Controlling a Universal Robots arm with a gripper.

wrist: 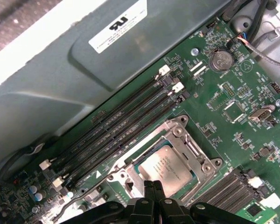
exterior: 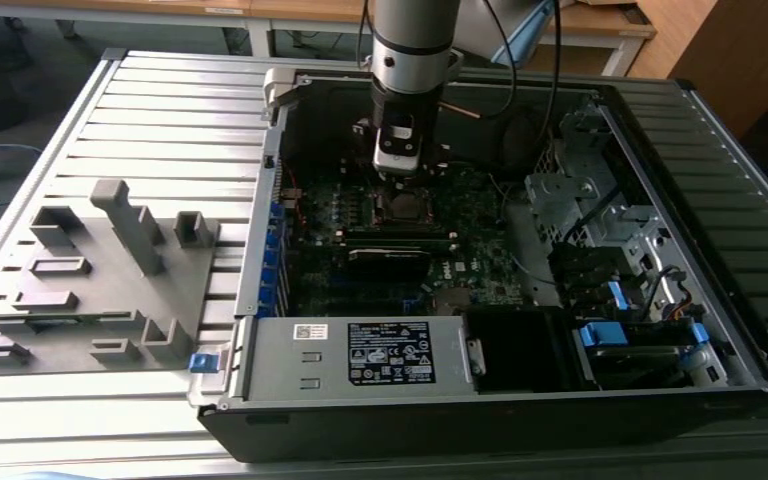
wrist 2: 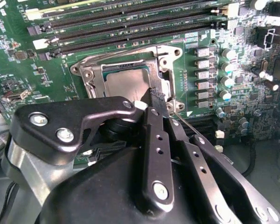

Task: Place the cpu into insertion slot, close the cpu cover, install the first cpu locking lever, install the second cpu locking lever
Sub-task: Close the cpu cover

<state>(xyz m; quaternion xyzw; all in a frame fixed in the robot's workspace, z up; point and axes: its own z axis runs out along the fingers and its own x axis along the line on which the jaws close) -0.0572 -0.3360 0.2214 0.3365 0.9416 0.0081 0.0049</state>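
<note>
The cpu (wrist: pixel 165 165), a silver-grey square, lies flat in the insertion slot (exterior: pixel 404 207) on the green motherboard. The cpu cover (wrist: pixel 196 151), a silvery metal frame, lies down around it, and the chip's top shows through its cut-out. In the second wrist view the cpu (wrist 2: pixel 126 81) and the cpu cover (wrist 2: pixel 167 59) sit just beyond my fingertips. My gripper (wrist 2: pixel 156 95) is shut, its black fingers pressed together at the edge of the frame, with nothing seen between them. In the exterior view the gripper (exterior: pixel 398 165) hangs just above the socket. I cannot tell how the locking levers stand.
Long black memory slots (wrist: pixel 121 126) run beside the socket. A labelled power supply box (exterior: pixel 357 355) fills the near side of the open case. A grey fixture block (exterior: pixel 91 290) stands on the slatted table at the exterior view's left. Drive bays and cables (exterior: pixel 624 300) crowd the right.
</note>
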